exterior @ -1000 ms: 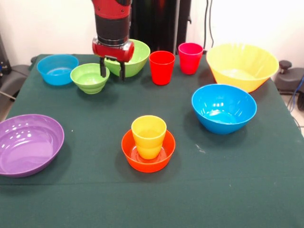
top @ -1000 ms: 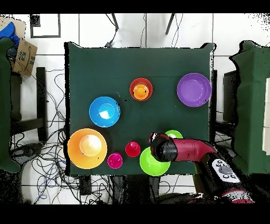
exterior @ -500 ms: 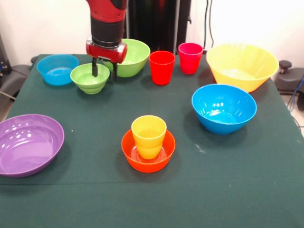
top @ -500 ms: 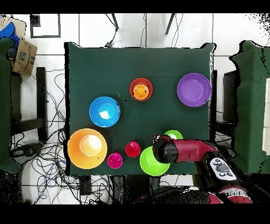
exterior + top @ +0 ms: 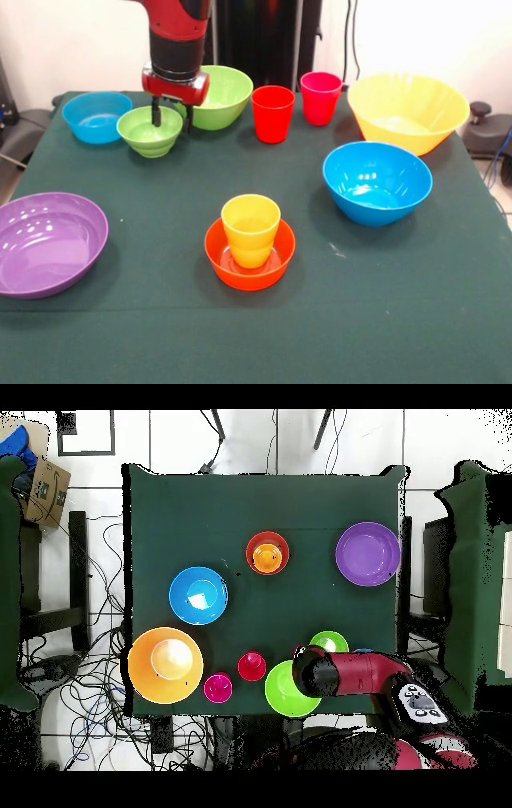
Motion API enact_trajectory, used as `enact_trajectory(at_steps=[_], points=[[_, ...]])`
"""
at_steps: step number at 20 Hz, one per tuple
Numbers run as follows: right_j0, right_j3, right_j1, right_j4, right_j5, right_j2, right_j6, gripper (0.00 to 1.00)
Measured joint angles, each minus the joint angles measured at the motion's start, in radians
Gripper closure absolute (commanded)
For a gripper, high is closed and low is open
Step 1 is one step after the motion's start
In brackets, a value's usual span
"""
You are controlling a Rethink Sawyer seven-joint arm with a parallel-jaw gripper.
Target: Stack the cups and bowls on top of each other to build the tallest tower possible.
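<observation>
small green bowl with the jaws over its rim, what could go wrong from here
The gripper straddles one side of the small green bowl, one finger inside and one outside. A one-sided pinch on a glossy rim may let it tilt or slip on lifting. The large green bowl sits right behind, so the outer finger could nudge it. The target, the yellow-orange cup in the orange bowl, looks narrow, so a tilted bowl might slide off.

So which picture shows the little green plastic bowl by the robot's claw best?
The front view. There the small green plastic bowl shows whole, with the open gripper straddling its rim, one finger inside and one outside. In the overhead view the red arm covers part of the bowl, leaving only a green crescent.
</observation>
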Motion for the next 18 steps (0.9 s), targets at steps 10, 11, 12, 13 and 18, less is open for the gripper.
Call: enact_trajectory(at_steps=[10, 11, 12, 13, 18], points=[[-0.061, 0.000, 0.022, -0.014, -0.009, 0.008, 0.000, 0.00], [-0.065, 0.000, 0.024, -0.018, -0.013, 0.008, 0.000, 0.00], [-0.069, 0.000, 0.025, -0.021, -0.017, 0.009, 0.000, 0.00], [-0.073, 0.000, 0.026, -0.026, -0.022, 0.010, 0.000, 0.00], [-0.102, 0.003, 0.017, -0.059, -0.047, 0.018, 0.000, 1.00]])
